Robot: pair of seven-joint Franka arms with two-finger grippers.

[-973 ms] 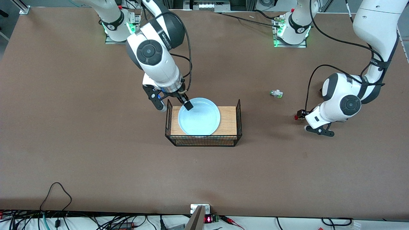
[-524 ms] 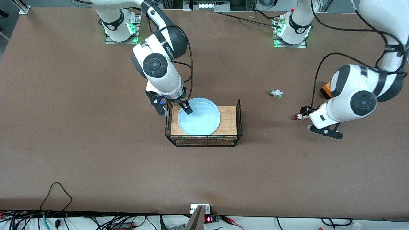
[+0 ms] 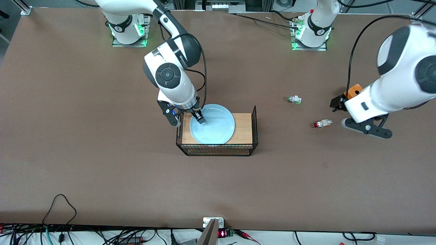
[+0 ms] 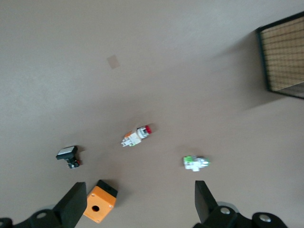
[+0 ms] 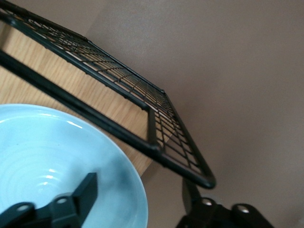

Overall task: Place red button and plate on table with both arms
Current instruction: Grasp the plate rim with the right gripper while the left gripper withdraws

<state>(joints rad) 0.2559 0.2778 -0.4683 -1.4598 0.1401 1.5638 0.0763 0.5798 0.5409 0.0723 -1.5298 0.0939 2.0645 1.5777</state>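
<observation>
Plate first: the round shallow light-blue plate (image 3: 212,124) sits on the wood top of the black wire basket stand (image 3: 216,149), mid-table, not yet on the matte brown table (image 3: 102,163). You have the right gripper (image 3: 186,118) straddling the plate's rim on the side toward the right arm's end: one black finger (image 5: 84,191) rests inside the dish, the other hangs outside by the stand's wire rail. The jaws look partly drawn in across the rim, but you cannot tell yet if they bite.

Tiny red button with the red round cap and whitish body (image 3: 322,123) lies on the table toward the left arm's end, lying on its side, nothing touching it. That half looks done. The left gripper (image 4: 137,206) is released, fingers spread wide and empty, up over the table near the small orange box (image 3: 353,91).

Step in hand, as I judge it: grasping the plate. Next you need a firm pinch, then a straight lift above the raised wire end walls before moving sideways.

Edges: the wire rail sits just beside the outer finger, so snagging is the risk. Bare table lies nearer the front camera than the stand. Farther off sits the green-tipped white part (image 3: 294,99), apart from the button.
</observation>
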